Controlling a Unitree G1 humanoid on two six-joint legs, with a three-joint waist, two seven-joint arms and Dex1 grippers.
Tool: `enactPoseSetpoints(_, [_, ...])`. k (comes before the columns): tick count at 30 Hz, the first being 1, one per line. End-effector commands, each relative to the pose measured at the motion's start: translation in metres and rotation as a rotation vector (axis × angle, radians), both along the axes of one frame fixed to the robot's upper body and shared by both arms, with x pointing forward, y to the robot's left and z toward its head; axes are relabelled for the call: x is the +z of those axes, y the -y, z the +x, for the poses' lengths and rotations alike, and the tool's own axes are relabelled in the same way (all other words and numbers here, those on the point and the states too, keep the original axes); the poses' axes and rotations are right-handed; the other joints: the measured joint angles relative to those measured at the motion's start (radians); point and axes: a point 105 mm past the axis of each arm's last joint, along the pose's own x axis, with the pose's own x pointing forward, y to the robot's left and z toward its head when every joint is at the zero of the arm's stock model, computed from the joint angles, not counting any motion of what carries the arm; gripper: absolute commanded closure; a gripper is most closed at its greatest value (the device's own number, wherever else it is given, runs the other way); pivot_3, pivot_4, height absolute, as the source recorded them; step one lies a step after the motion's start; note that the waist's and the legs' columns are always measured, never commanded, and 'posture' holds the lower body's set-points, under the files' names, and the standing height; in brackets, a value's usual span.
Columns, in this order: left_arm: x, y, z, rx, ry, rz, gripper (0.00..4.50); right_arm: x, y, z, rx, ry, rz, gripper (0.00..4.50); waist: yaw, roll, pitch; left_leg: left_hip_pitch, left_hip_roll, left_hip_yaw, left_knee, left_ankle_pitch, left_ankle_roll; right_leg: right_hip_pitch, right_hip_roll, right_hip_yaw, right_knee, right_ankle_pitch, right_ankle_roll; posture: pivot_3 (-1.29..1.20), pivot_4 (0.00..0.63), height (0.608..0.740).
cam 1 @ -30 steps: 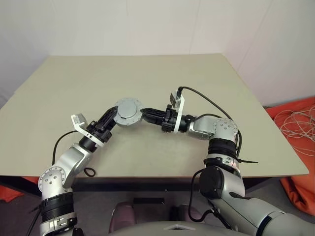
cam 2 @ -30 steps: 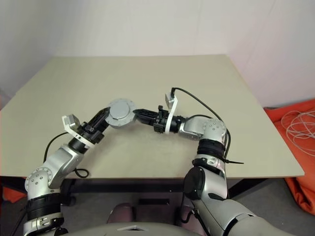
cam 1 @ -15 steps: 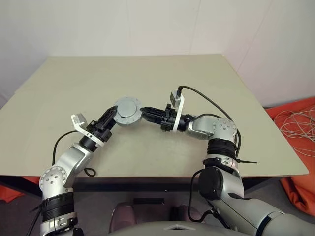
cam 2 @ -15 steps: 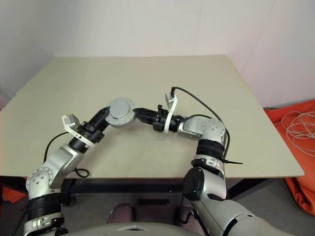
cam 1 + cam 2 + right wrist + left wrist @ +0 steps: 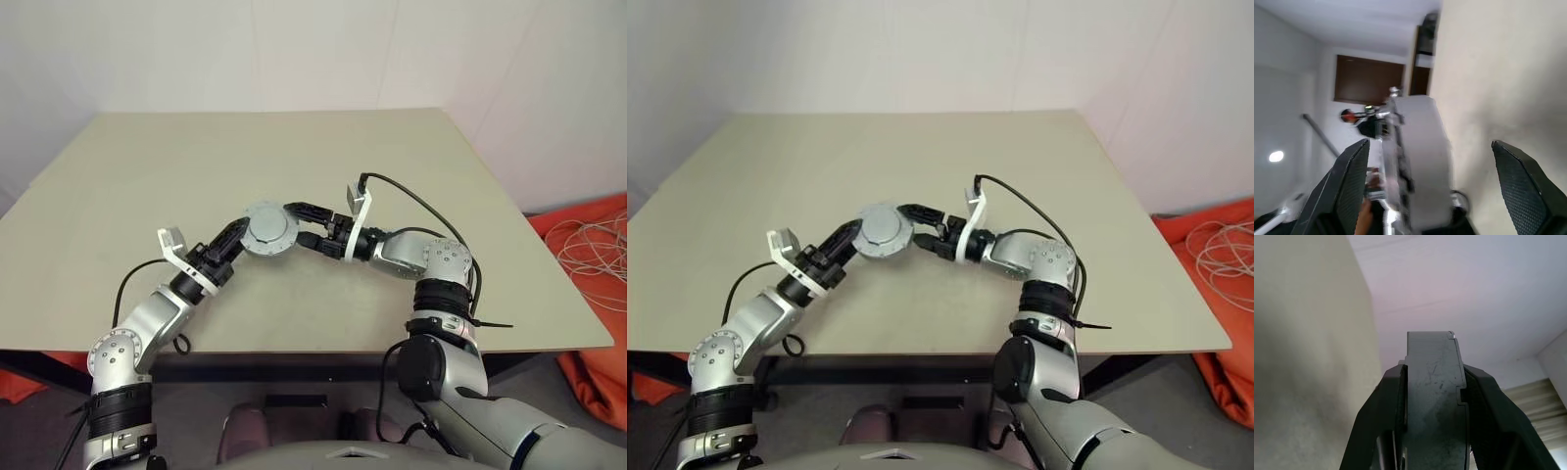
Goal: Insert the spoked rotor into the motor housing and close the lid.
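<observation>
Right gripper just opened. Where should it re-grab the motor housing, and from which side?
Grip the motor housing across its two flat faces, at the rim opposite the left gripper. It is a short round cup held off the table with the left fingers clamped over its faces. The open right gripper already faces that free edge, so come straight in from the robot's right.

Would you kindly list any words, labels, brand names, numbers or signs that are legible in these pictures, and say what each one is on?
No readable text: none on the motor housing, the table or the wall.
The housing's rim in the left wrist view bears scuff marks, not characters.
The left gripper and right gripper carry no visible markings.
</observation>
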Motion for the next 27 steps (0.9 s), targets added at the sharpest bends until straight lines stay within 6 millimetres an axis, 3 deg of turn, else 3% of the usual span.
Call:
enactPoseSetpoints(1, [0.034, -0.021, 0.008, 0.123, 0.143, -0.006, 3.18, 0.008, 0.014, 0.010, -0.056, 0.157, -0.115, 0.00, 0.002, 0.000, 0.000, 0.000, 0.000, 0.000, 0.000, 0.000, 0.000, 0.000, 0.000, 0.000, 0.000, 0.000, 0.000, 0.00, 0.000, 0.740])
enactPoseSetpoints(8, [0.047, -0.059, 0.020, 0.360, 0.167, -0.004, 3.18, 0.028, 0.022, -0.002, 0.042, 0.584, -0.268, 0.00, 0.007, -0.001, 0.000, 0.000, 0.000, 0.000, 0.001, 0.000, 0.000, 0.000, 0.000, 0.000, 0.000, 0.000, 0.001, 0.00, 0.000, 0.740])
enactPoseSetpoints(13, [0.035, -0.097, 0.030, 0.556, 0.117, 0.012, 3.18, 0.038, 0.012, -0.018, 0.135, 0.904, -0.312, 0.00, 0.016, -0.004, 0.000, -0.001, 0.000, 0.000, 0.001, 0.000, 0.001, 0.000, 0.000, 0.000, -0.001, 0.000, 0.001, 0.00, 0.000, 0.740])
enactPoseSetpoints(16, [0.019, -0.127, 0.037, 0.711, 0.036, 0.006, 3.18, 0.044, 0.007, -0.022, 0.151, 0.987, -0.285, 0.00, 0.016, -0.005, 0.000, 0.000, 0.000, 0.000, 0.002, 0.000, 0.001, 0.000, 0.000, 0.000, -0.001, 0.001, 0.002, 0.00, 0.000, 0.740])
enactPoseSetpoints(20, [0.009, -0.159, 0.041, 0.870, -0.027, -0.021, 3.18, 0.035, 0.002, -0.029, 0.216, 1.022, -0.314, 0.00, 0.016, -0.015, 0.000, 0.000, 0.000, -0.001, 0.004, 0.000, 0.002, 0.001, 0.000, 0.000, -0.001, 0.001, 0.002, 0.00, 0.000, 0.740])
enactPoseSetpoints(27, [-0.005, -0.192, 0.046, 1.056, -0.159, -0.103, 3.18, 0.032, 0.000, -0.034, 0.245, 1.048, -0.325, 0.00, 0.019, -0.023, 0.000, 0.000, 0.000, -0.003, 0.005, -0.001, 0.003, 0.003, 0.000, -0.001, -0.002, 0.003, -0.003, 0.00, 0.000, 0.740])
